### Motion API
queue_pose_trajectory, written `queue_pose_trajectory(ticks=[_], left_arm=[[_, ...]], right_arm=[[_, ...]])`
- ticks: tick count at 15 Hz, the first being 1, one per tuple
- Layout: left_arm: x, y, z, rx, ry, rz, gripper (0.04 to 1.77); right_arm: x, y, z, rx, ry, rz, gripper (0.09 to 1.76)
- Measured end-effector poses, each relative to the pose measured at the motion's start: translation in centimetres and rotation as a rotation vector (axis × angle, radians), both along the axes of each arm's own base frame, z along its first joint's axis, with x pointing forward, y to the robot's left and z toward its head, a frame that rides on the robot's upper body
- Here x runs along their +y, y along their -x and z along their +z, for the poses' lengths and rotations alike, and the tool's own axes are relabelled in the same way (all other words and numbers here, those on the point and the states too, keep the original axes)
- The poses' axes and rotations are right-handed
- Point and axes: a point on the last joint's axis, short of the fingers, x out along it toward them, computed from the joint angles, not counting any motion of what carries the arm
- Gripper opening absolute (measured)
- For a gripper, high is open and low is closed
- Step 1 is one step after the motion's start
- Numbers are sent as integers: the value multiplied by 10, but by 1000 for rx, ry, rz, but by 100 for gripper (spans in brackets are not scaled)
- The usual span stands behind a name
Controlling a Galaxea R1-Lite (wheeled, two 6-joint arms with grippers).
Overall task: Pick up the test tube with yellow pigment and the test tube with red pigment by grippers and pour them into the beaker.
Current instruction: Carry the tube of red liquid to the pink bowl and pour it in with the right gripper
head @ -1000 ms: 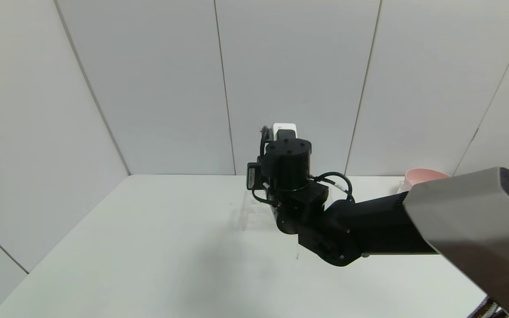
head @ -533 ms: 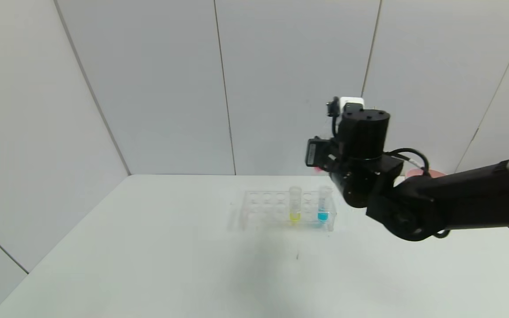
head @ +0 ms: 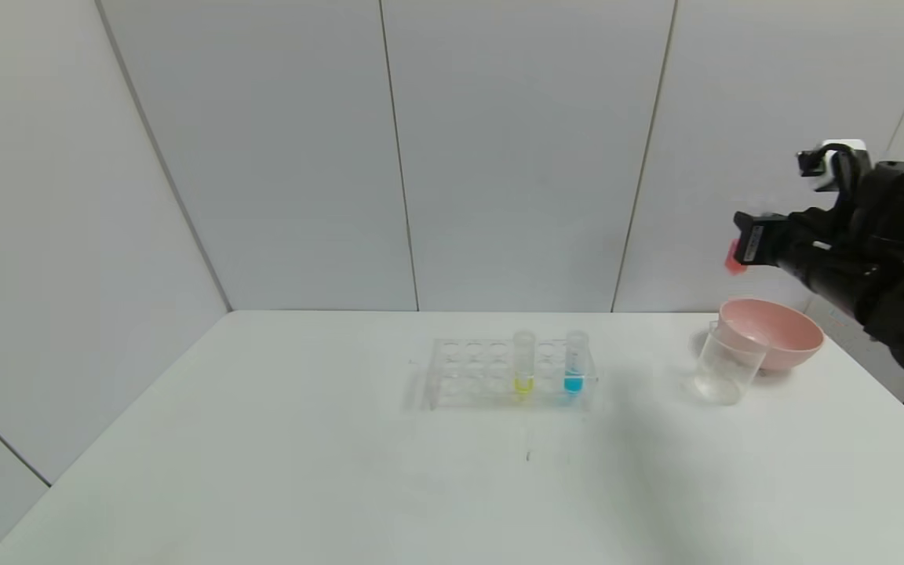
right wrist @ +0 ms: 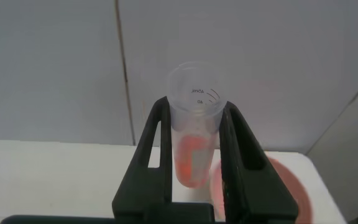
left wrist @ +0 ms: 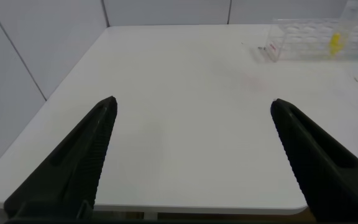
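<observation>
My right gripper (head: pixel 738 245) hangs high at the far right, above and just in front of the pink bowl, shut on the test tube with red pigment (right wrist: pixel 194 149). In the head view that tube shows only as a red tip (head: pixel 733 260) by the gripper. The test tube with yellow pigment (head: pixel 523 362) stands upright in the clear rack (head: pixel 468 373) at mid-table. The clear beaker (head: pixel 727 365) stands right of the rack, touching the bowl's front. My left gripper (left wrist: pixel 193 104) is open over the table's near left part, holding nothing; the yellow tube (left wrist: pixel 335 42) shows far off in its view.
A tube with blue liquid (head: pixel 574 362) stands in the rack right of the yellow one. A pink bowl (head: pixel 781 333) sits behind the beaker near the right edge. White walls close the table at the back and on the left.
My right arm has swung from over the rack up and to the far right with the red tube in its grip. The rack, beaker and bowl are now uncovered.
</observation>
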Motion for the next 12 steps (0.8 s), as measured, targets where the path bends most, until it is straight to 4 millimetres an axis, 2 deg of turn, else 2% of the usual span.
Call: queue_pose_trajectory(ticks=[2,4,7,12], left_arm=[[0,0,0,0,0,0,176],[0,0,0,0,0,0,176],[0,0,0,0,0,0,176],[0,0,0,0,0,0,176]], right_arm=[[-40,2,-2,-17,110,7,51],[-69,4,-6,-26,218,14,51],[-92,3,-15,-34,371,35,51],[-110,6,-40,-46,639,176,51]])
